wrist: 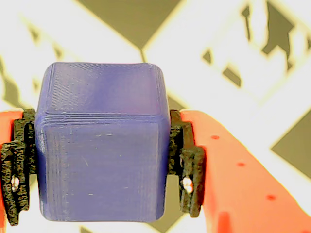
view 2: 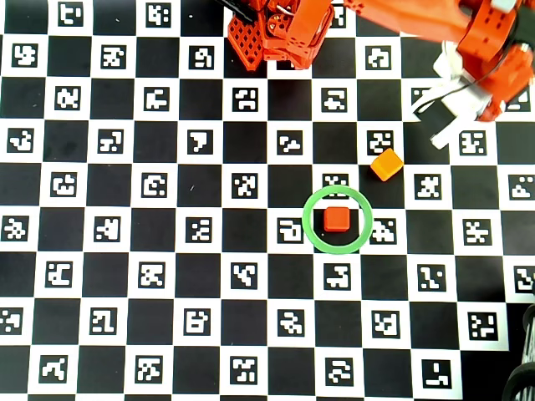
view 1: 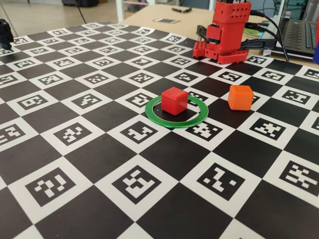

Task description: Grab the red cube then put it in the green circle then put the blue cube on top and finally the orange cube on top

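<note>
Fingers (wrist: 184, 160) clamped tight vs both sides of blue cube (wrist: 102, 145)

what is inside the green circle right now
Only the red cube sits inside the green circle, nothing stacked on it. The board under the cube is hidden.

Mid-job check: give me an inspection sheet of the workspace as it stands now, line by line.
Surface: checkerboard mat of black squares and printed markers, flat.
Job's things: red cube sits inside the green circle; orange cube rests on the mat outside the ring, to its right in the fixed view; blue cube is held off the mat.
Clutter: nothing seen on the mat.
Gripper: gripper shut on the blue cube, pads pressing its two sides.
Cables: black cables run behind the arm base.
Surroundings: laptop and wooden table beyond the mat.
</note>
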